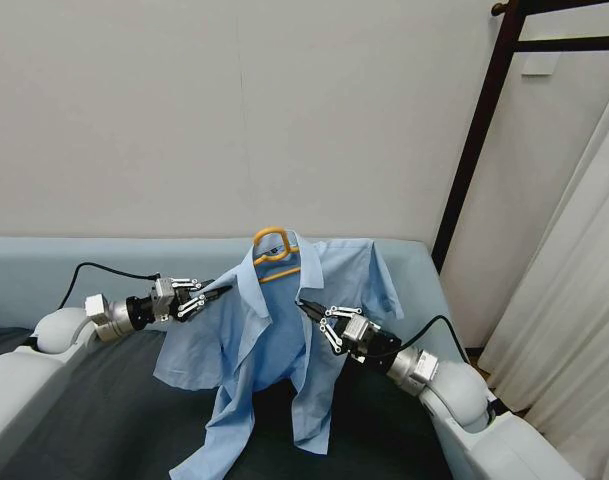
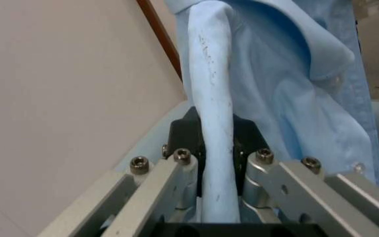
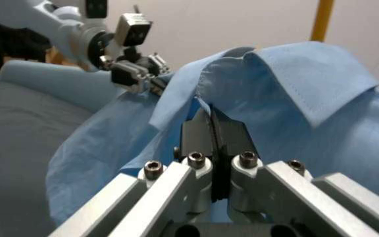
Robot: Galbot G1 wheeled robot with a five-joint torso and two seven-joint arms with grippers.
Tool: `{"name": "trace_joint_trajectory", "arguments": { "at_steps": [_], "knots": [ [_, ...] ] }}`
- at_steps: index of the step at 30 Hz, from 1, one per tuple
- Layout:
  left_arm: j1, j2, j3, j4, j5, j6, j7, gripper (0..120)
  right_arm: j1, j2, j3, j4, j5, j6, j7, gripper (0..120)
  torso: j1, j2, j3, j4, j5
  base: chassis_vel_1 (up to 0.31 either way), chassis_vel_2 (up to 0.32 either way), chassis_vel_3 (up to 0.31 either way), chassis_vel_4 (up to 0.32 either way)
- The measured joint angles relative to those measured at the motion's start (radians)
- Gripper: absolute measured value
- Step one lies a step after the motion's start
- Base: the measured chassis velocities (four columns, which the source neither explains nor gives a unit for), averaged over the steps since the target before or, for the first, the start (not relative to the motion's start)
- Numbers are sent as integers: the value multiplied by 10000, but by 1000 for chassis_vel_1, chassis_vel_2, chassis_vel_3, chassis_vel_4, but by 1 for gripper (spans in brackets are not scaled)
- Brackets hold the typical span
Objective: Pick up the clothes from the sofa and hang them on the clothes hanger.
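- A pale blue short-sleeved shirt (image 1: 274, 350) hangs in the air above the sofa (image 1: 84, 400), held up between the robot's two arms. Its collar is turned out and its front falls open in loose folds.
- A yellow hanger (image 1: 270, 231) sits in the neck of the shirt. Its hook stands clear above the collar and rests on nothing.
- The shirt's lower hem and one trailing front panel droop toward the dark grey seat cushion. The sleeves spread out to either side.
- The left gripper (image 1: 221, 291) reaches in from the robot's left at shoulder height of the garment. The left wrist view shows its fingers (image 2: 184, 163) clamped on a rolled fold of blue cloth, and a small button (image 2: 357, 168) shows on the fabric edge nearby.
- The right gripper (image 1: 306, 307) comes up from the robot's right and meets the shirt front just below the collar. The right wrist view shows its black pads (image 3: 196, 136) pressed together on the fabric edge.
- A dark wooden stand (image 1: 476, 150) rises at the right end of the sofa, well apart from the shirt and up against the pale wall (image 1: 234, 100).
- A white curtain (image 1: 574, 330) hangs on the far right, beside the stand.
- The right arm and its black cable lie between the shirt and the stand.
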Motion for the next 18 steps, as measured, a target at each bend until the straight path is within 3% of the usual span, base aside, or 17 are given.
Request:
{"name": "trace_joint_trajectory", "arguments": {
  "at_steps": [9,14,18],
  "knots": [
    [-681,336,506,2,-477,154,287,7,-48,-6,23,-718,-136,358,-1045,0,0,1,0,0,0,0,0,0,0],
    [-864,478,622,-77,-627,206,369,7,-28,-11,-183,-783,-181,557,-129,0,1,0,0,1,1,0,0,0,0],
    [-1029,478,657,-31,-653,249,396,7,-154,-181,-537,-584,190,1087,159,11,1,0,-1,3,-1,0,0,0,0]
  ]
}}
